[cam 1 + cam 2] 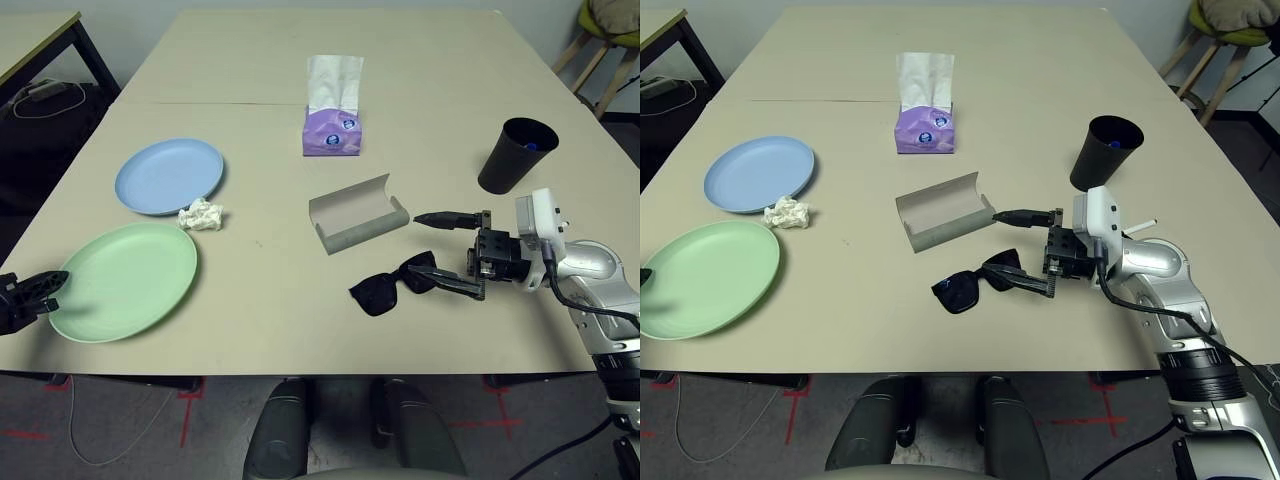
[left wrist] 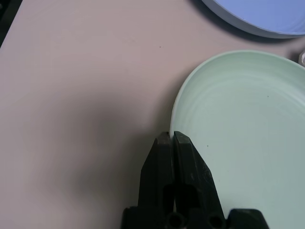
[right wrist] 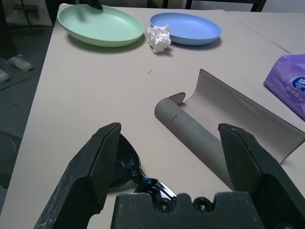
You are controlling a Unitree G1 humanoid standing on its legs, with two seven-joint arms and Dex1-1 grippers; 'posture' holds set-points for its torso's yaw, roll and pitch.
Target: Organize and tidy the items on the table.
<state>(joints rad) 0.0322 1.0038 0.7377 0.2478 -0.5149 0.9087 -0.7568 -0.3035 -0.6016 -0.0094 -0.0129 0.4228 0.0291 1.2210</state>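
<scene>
Sunglasses (image 1: 388, 285) beside open case (image 1: 357, 213) (touching?)

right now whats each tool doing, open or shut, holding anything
Left tool: shut, holding the mint green plate's rim.
Right tool: open, holding nothing, beside the black sunglasses and grey-green glasses case.

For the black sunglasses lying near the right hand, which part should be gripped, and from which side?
Probably the bridge between the two lenses of the black sunglasses, approached from the right hand side. They lie flat on the table in front of the open glasses case, and the bridge looks like the narrowest part, so the open fingers could straddle it without pressing on a lens.
</scene>
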